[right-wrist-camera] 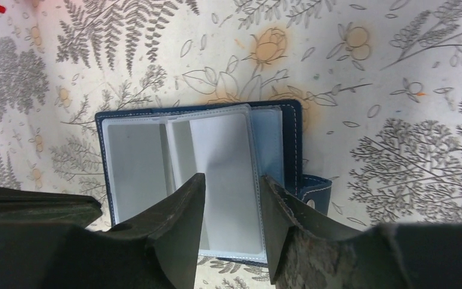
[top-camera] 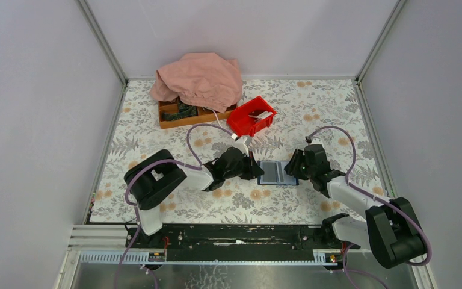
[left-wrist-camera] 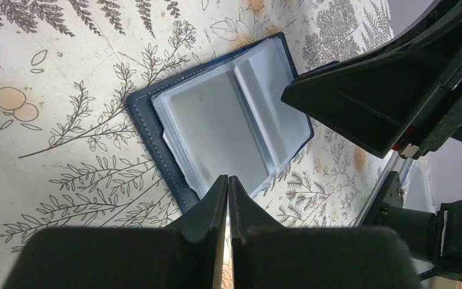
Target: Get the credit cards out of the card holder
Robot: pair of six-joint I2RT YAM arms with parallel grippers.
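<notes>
Dark blue leather with clear plastic sleeves: the card holder (top-camera: pixel 275 173) lies open and flat on the flowered bench (top-camera: pixel 325 114), in the middle and towards the near side, between the two arms. Its sleeves look pale and glossy. I cannot tell whether any of the credit cards sit inside them, and I see none lying loose beside it.

The left gripper (left-wrist-camera: pixel 228 180) has its jaws clenched together, with nothing visibly between them. Their tips are at the holder's left edge, to my eye pinning it down. The right gripper (right-wrist-camera: pixel 231 180) comes in from the right with its jaws released, standing apart over one sleeve page and grasping nothing.

I'd judge this the start of a pull: holder steadied, right jaws lined up. The next move calls for nipping only a card's exposed edge, not the sleeve, and drawing it out sideways while the left side holds firm.

Further back stand a red bin (top-camera: pixel 251 117) holding something light, a wooden tray (top-camera: pixel 177 115), and a pink cloth (top-camera: pixel 200 78) draped over it.
</notes>
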